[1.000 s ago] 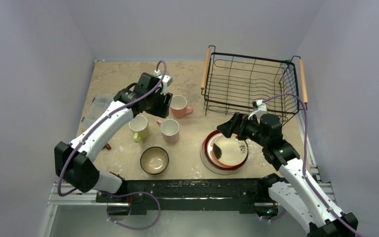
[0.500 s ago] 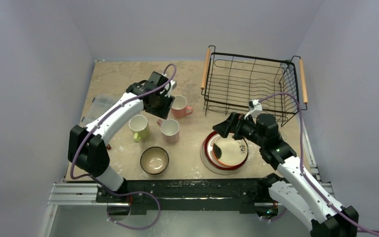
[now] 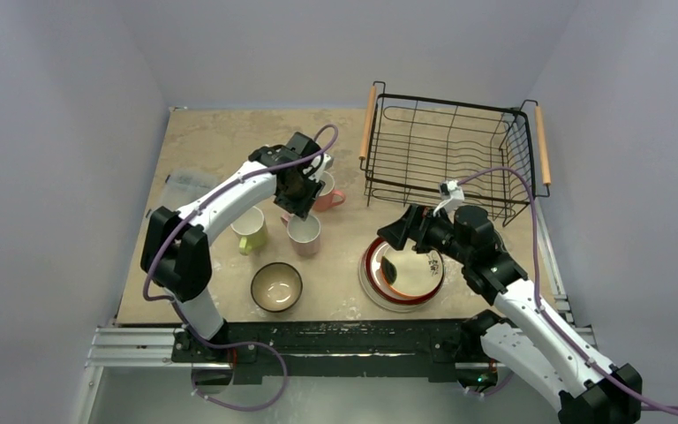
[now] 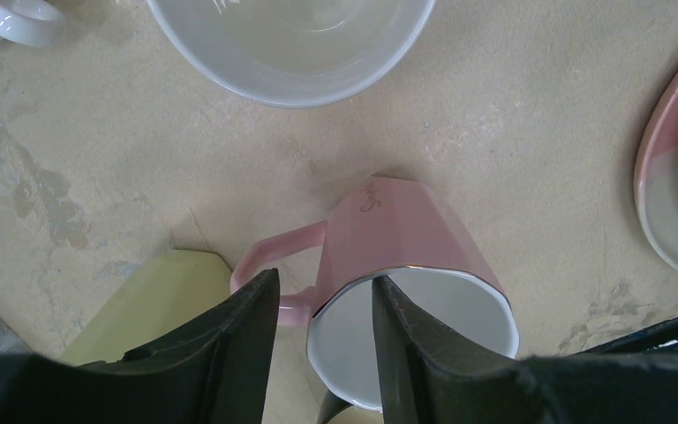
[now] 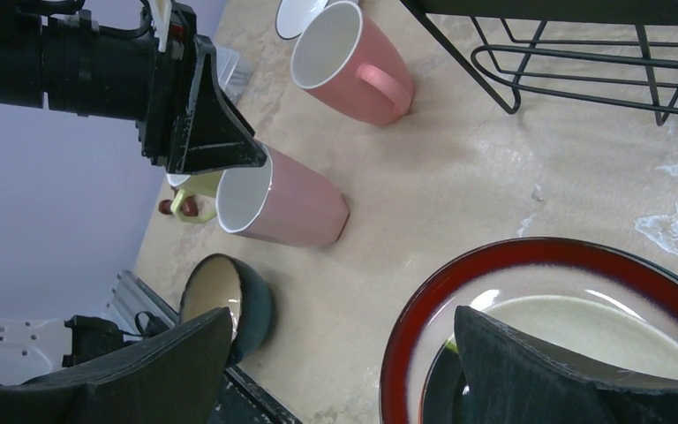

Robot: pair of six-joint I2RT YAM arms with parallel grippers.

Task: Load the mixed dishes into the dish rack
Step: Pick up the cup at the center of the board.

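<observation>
Left pincer (image 4: 323, 284) moved astride pale pink mug (image 4: 406, 231) rim, half-open, not gripping; right pincer (image 5: 342, 320) wide open.

Left arm (image 3: 221, 201), right arm (image 3: 543, 331): shells were white, joints black. Purple cable (image 3: 536, 231) ran along each (small white connector near wrists). Left gripper (image 4: 324, 283) was black, wedge-fingered, matte.

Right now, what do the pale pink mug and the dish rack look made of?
Pale pink mug: probably glazed ceramic, smooth pink outside, glossy white inside. Dish rack: thin black wire, likely coated metal; its handles look like pale wood.
</observation>
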